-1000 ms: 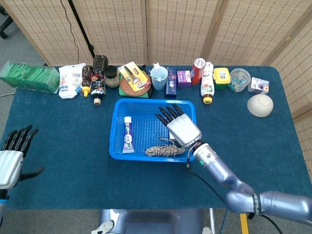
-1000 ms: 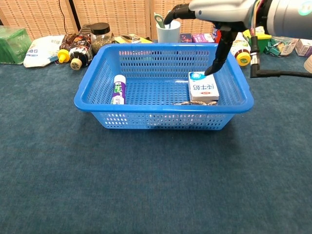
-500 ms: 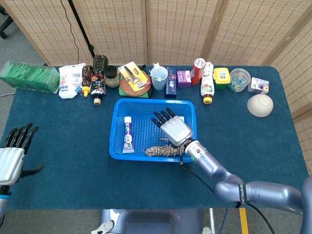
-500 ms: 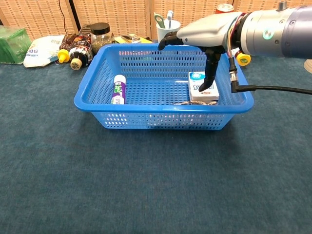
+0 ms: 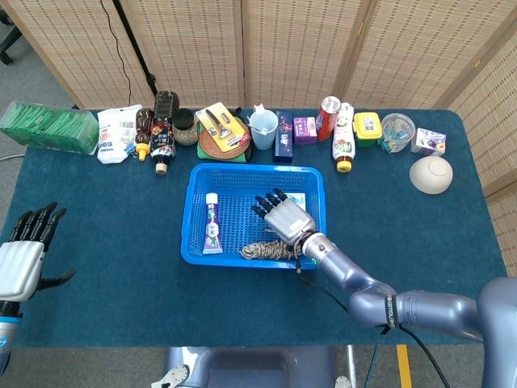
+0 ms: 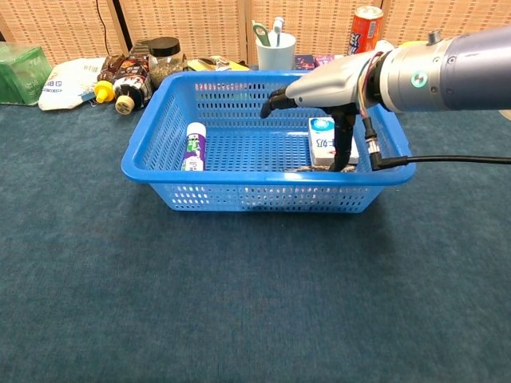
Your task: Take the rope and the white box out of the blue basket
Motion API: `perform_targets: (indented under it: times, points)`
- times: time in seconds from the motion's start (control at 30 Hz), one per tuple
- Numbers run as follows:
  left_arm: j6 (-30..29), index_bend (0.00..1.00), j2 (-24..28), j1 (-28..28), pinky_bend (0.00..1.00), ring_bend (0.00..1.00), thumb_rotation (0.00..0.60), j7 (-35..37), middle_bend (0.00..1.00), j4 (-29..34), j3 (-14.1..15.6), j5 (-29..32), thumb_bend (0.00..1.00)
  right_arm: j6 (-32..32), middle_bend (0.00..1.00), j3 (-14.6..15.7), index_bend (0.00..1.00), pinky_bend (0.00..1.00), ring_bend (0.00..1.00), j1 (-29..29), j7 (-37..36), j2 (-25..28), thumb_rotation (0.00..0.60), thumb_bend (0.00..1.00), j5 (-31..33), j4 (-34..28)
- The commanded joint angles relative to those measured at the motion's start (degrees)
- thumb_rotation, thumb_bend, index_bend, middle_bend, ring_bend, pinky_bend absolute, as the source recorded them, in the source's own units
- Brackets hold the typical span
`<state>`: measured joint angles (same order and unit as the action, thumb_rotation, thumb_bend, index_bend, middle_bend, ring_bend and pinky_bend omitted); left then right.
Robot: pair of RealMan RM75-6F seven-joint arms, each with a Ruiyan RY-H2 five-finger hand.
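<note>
Fingers of the right hand (image 5: 284,217) were spread and held nothing; it hung low inside the blue basket (image 5: 196,212), probably to grab the rope (image 5: 266,250) by the near wall; the white box (image 6: 325,136) lay just beside; the left hand (image 5: 21,263) waited open, far left.

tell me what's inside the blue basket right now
Inside the blue basket lie a tube at its left, the rope along the near wall, and the white box, mostly covered in the head view by the right hand lowered over it.
</note>
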<state>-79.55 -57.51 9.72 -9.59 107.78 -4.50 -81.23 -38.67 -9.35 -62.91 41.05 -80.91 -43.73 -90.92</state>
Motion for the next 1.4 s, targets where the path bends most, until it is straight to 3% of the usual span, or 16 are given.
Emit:
perform_targets:
  times: [0.03,0.5,0.9,1.23,1.4]
  points:
    - [0.19,0.00,-0.14,0.10,0.00,0.00,0.600,0.07,0.00,-0.23,-0.04,0.32,0.08,0.73,0.00,1.28,0.03,0.00,0.00,-1.28,0.56,0.24,0.600,0.00,1.23,0.44]
    - [0.87,0.00,-0.53,0.70,0.00,0.00,0.600,0.22,0.00,-1.03,-0.20,1.26,0.08,2.32,0.00,8.30,0.06,0.00,0.00,-7.63,4.38,0.33,0.600,0.00,7.53,1.17]
    - [0.99,0.00,-0.62,0.88,0.00,0.00,0.600,1.09,0.00,-1.52,-0.15,1.33,0.08,1.73,0.00,11.49,0.29,0.00,0.00,-10.72,4.59,-3.17,0.600,0.00,8.67,4.01]
    - [1.27,0.00,-0.70,1.11,0.00,0.00,0.600,2.46,0.00,-2.51,-0.29,1.60,0.08,-1.46,0.00,11.64,0.59,0.00,0.00,-9.57,2.28,-6.63,0.600,0.00,3.47,6.98]
    - [1.46,0.00,-0.66,1.22,0.00,0.00,0.600,2.92,0.00,-2.82,-0.28,1.67,0.08,-4.21,0.00,10.77,0.67,0.00,0.00,-8.16,0.27,-7.71,0.600,0.00,-0.47,7.47]
